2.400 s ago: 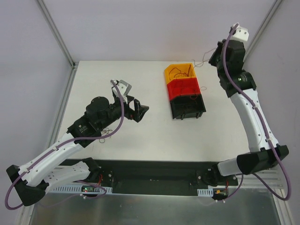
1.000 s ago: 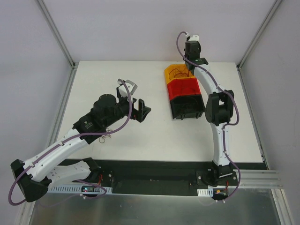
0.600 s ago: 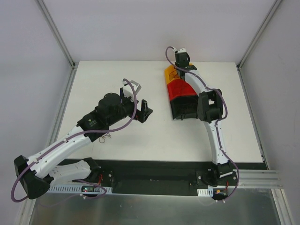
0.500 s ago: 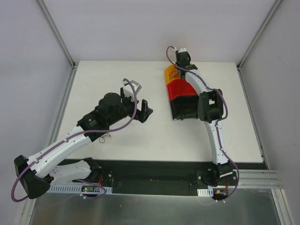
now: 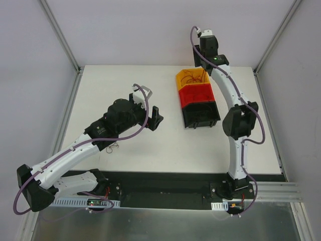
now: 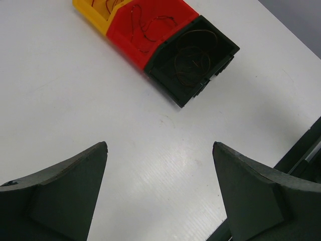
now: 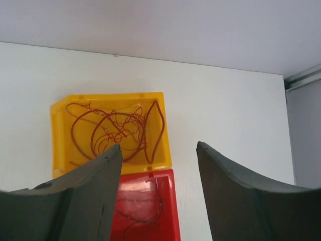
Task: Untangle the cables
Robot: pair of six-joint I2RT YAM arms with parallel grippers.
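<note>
**Bins filled, one clump left out**

The cables lie mostly in the far-right row: yellow bin, red bin, black bin. The yellow bin's lot looks knotted. A small tangle sits on the table, near left, unsorted, I'd say. The left gripper and right gripper both hang with fingers spread, holding nothing.

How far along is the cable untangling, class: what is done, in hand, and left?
Done: the red bin and black bin each hold a few cables. In hand: nothing; the left end effector and right end effector are open and empty, the right facing the yellow bin. Left: the tangle in that bin, plus loose wires on the table by the left arm.
</note>
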